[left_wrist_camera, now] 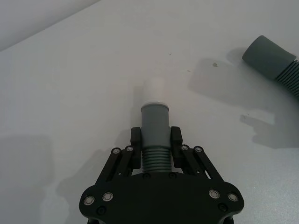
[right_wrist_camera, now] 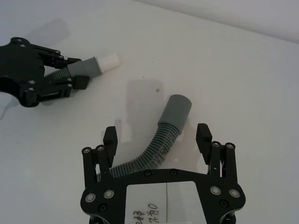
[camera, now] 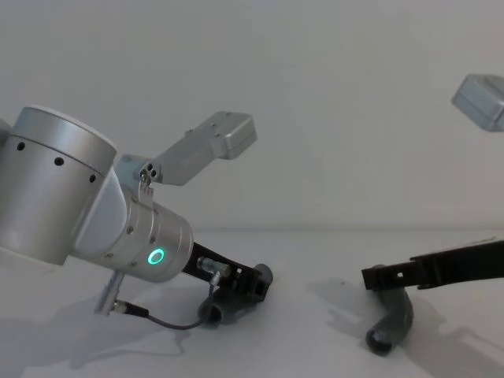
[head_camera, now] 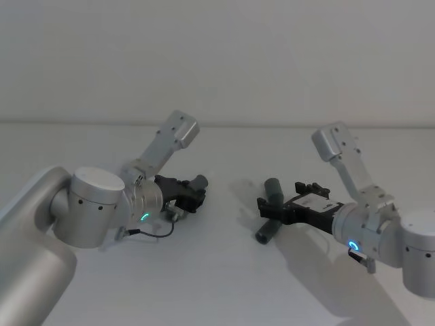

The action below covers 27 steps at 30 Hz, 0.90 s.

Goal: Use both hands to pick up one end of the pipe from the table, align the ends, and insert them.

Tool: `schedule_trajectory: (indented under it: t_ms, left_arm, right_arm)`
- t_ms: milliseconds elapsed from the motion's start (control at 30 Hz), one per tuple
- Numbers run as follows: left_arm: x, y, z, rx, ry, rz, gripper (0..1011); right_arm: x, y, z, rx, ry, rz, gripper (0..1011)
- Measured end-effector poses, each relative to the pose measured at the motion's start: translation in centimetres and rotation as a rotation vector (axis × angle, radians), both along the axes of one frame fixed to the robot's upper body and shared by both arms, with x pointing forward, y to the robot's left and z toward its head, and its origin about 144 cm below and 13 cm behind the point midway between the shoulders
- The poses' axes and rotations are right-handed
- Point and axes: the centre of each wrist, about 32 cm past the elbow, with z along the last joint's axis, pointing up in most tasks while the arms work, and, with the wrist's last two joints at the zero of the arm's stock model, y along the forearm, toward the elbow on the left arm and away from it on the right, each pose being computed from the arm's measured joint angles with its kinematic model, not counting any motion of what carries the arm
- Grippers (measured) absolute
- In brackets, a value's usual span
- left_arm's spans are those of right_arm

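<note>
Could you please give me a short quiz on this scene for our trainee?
1. True or false: the left gripper is shut on the white-tipped pipe piece.
2. The right gripper is: A) open over the other piece; B) shut on it; C) holding both pieces.
3. Are the two pieces joined yet?
Key: 1 true; 2 A; 3 no, they are apart.
</note>
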Motion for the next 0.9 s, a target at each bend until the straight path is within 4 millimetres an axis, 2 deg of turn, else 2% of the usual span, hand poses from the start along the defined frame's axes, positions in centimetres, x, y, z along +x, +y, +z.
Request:
schedule_trajectory:
  t_ms: [900]
  left_arm:
    - [0.0,0.0,0.0,0.0,0.0,0.0,357]
  right_arm:
    - [0.9,1.6,-1.3,-0.015,0.045,-0.008,1001]
